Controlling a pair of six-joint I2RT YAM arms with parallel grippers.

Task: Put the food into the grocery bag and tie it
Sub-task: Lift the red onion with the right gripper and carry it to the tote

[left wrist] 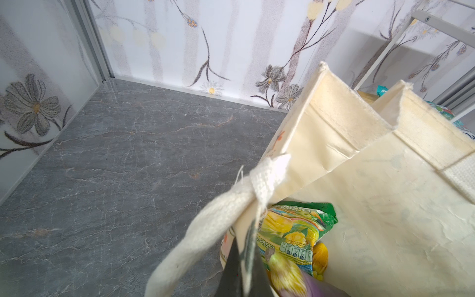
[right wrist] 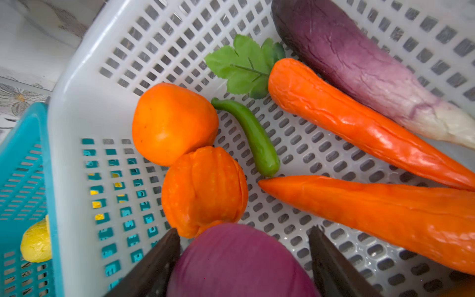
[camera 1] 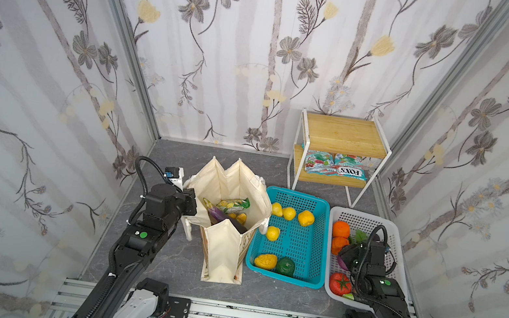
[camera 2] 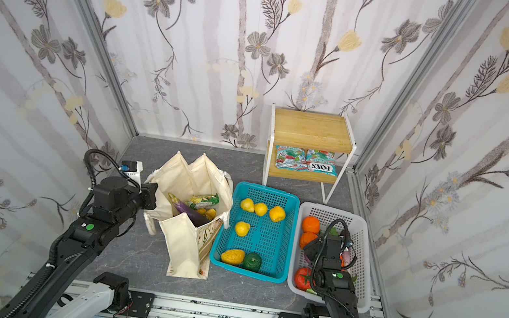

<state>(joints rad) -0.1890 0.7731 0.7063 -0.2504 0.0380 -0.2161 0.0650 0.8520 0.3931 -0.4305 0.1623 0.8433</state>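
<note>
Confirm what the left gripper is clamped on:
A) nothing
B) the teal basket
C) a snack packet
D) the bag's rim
D: in the left wrist view the left gripper is shut on the bag at its rim, beside the handle. The packet lies loose inside.

Grocery bag (left wrist: 359, 192) is matt cream cloth with a rough weave, snack packet (left wrist: 295, 226) is glossy. White basket (right wrist: 84, 102) is smooth shiny plastic, carrot (right wrist: 359, 128) glossy and wrinkly, surface (left wrist: 128, 154) matt grey stone-look.
</note>
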